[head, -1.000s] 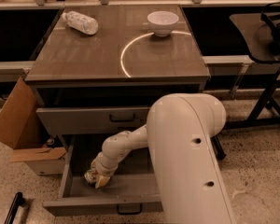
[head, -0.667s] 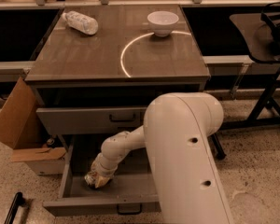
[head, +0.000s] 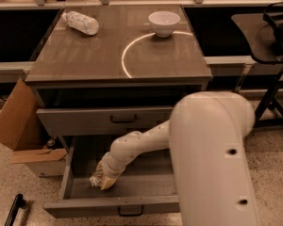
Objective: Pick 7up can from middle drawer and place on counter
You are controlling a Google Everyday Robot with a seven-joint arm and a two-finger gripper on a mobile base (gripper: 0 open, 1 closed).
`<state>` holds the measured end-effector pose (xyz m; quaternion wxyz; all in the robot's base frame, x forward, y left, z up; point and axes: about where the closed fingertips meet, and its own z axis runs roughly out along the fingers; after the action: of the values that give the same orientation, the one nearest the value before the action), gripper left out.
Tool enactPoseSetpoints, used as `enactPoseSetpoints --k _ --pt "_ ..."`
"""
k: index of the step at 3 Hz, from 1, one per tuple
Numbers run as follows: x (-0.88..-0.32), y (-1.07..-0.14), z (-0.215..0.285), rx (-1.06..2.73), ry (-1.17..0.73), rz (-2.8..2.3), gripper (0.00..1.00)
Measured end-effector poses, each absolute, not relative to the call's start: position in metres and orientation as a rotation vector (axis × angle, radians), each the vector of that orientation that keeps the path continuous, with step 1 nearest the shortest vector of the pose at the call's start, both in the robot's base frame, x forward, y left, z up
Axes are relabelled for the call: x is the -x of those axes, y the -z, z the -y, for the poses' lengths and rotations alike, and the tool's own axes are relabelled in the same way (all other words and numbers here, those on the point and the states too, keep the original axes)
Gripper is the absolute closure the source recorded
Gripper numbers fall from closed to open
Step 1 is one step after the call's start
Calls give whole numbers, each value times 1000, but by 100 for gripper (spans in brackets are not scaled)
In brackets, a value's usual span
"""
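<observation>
The middle drawer (head: 108,205) is pulled open below the counter (head: 85,55), which carries a bright ring of light. The 7up can (head: 95,180), white-silver and crumpled, lies at the drawer's front left on the grey floor. My gripper (head: 103,179) reaches down into the drawer and is shut on the can, close to the floor. My big white arm covers the right part of the drawer.
A clear plastic bottle (head: 81,22) lies on the counter's back left and a white bowl (head: 163,22) stands at the back right. The upper drawer (head: 108,119) stands slightly out. A cardboard box (head: 19,126) sits on the floor left; a dark chair (head: 269,36) stands right.
My gripper stays at the can in the drawer's front left, but the arm has swung clearly to the right.
</observation>
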<state>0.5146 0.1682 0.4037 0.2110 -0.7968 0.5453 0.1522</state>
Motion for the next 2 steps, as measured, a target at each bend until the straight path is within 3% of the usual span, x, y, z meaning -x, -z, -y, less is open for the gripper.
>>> enactPoseSetpoints --k 2 --pt "-491 -526 -91 2032 -366 -1479 100"
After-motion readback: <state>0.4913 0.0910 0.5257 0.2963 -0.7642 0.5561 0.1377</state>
